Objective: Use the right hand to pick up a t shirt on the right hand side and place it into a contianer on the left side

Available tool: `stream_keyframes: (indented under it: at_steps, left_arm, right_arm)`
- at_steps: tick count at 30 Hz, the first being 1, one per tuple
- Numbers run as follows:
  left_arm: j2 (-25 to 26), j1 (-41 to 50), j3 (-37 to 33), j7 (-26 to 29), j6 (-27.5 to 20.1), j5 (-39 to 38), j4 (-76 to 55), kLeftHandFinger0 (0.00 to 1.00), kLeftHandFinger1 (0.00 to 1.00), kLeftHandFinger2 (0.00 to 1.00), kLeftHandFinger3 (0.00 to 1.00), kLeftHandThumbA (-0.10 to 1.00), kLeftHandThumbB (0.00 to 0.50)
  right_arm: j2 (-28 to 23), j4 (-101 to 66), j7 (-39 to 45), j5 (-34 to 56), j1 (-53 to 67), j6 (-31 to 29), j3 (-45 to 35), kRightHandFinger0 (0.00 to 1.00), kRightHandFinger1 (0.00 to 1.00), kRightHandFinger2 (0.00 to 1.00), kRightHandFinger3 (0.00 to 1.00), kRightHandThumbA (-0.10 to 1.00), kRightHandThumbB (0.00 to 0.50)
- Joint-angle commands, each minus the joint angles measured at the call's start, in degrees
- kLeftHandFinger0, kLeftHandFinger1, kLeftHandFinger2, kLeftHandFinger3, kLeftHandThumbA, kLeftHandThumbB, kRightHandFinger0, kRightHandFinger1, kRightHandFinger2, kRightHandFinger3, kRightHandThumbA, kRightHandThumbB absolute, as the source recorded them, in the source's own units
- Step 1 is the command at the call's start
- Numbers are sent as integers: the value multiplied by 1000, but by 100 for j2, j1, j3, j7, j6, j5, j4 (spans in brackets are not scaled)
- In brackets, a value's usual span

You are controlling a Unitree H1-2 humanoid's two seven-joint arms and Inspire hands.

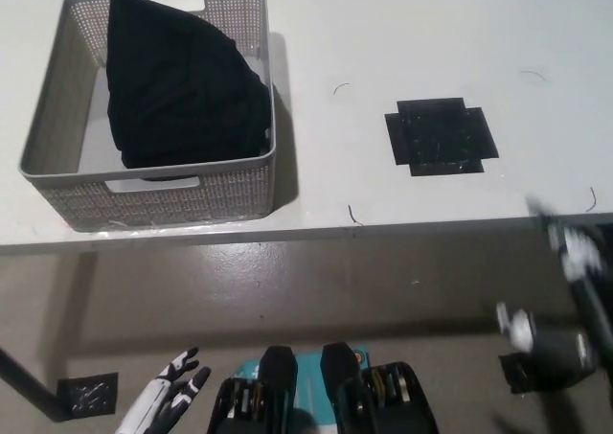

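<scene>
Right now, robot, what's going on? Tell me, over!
Right hand low beside table, blurred. Left hand resting low, open. Black t shirt inside grey basket. Nothing in the way.

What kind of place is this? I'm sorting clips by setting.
Likely a lab or test room: a plain white table, a bare concrete-like floor, and a grey basket holding a black t shirt.

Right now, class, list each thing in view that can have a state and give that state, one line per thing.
t shirt: bunched up inside the container, held by nothing.
container: upright on the table, holding the shirt.
black mat: flat on the table, nothing on it.
left robot hand: below the table edge, empty, fingers apart.
right robot hand: off the table at right, blurred; state unclear.
</scene>
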Motion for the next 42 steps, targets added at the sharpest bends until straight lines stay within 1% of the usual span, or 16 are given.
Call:
stream_keyframes:
  at_steps: [1,4,5,6,7,10,11,14,16,19,24,27,29,36,40,42]
  left_arm:
    - [20,10,206,260,-492,-289,20,841,820,976,1000,957,402]
    - [-2,38,205,313,-505,-235,-14,839,820,971,1000,974,413]
    - [6,47,201,300,-472,-225,-46,860,835,982,1000,972,394]
    - [-1,9,215,322,-556,-255,46,867,836,986,1000,978,402]
    - [-9,5,218,353,-577,-237,50,851,828,980,1000,978,403]
    - [4,3,269,375,-655,-274,13,845,822,975,1000,966,390]
    - [21,-7,261,355,-721,-278,75,867,841,988,1000,966,382]
    - [8,-10,256,399,-651,-161,48,927,880,1000,1000,983,399]
    - [33,-8,298,438,-696,-167,53,944,882,1000,1000,991,412]
    - [57,-39,308,425,-736,-169,56,957,906,1000,1000,993,393]
    - [86,-155,323,477,-785,-139,119,938,899,996,1000,981,389]
    - [84,-188,319,499,-801,-125,113,920,905,1000,1000,988,407]
    - [121,-174,309,466,-716,-98,42,936,942,1000,1000,980,381]
    - [139,-163,343,476,-741,-136,-7,913,913,1000,1000,975,376]
    - [119,-207,355,459,-719,-168,12,899,892,992,1000,966,382]
    - [136,-205,358,456,-680,-141,-20,895,905,993,1000,991,413]
  right_arm:
    - [63,-95,-770,-115,1083,-1420,-376,1000,1000,1000,1000,857,255]
    - [152,161,-784,-40,1334,-1614,-429,1000,1000,1000,1000,858,251]
    - [172,226,-802,-63,1410,-1643,-428,1000,1000,1000,1000,866,248]
    - [216,503,-860,-95,1527,-1758,-418,1000,1000,1000,1000,783,221]
    - [246,598,-845,-76,1589,-1760,-419,1000,1000,1000,1000,758,221]
    - [390,907,-830,-9,1643,-1783,-432,1000,1000,1000,1000,759,219]
    - [442,1222,-994,-153,1619,-1876,-451,1000,1000,1000,1000,731,200]
    - [539,1722,-1027,-32,1477,-1918,-557,1000,1000,1000,1000,820,225]
    - [637,1975,-1021,59,1323,-1927,-603,1000,1000,1000,1000,808,229]
    - [692,2177,-1025,78,1184,-1896,-671,1000,1000,1000,1000,778,211]
    - [754,2644,-1151,-39,945,-2014,-701,1000,1000,1000,1000,783,218]
    - [748,2694,-1238,-269,889,-1982,-653,1000,1000,1000,1000,872,246]
    - [762,2748,-1299,-448,834,-1953,-573,1000,1000,1000,1000,867,240]
    - [857,2679,-1314,-633,754,-1859,-407,1000,1000,1000,1000,814,231]
    - [919,2695,-1329,-625,666,-1793,-371,1000,1000,1000,1000,778,225]
    - [988,2821,-1379,-689,565,-1777,-328,1000,1000,1000,1000,720,234]
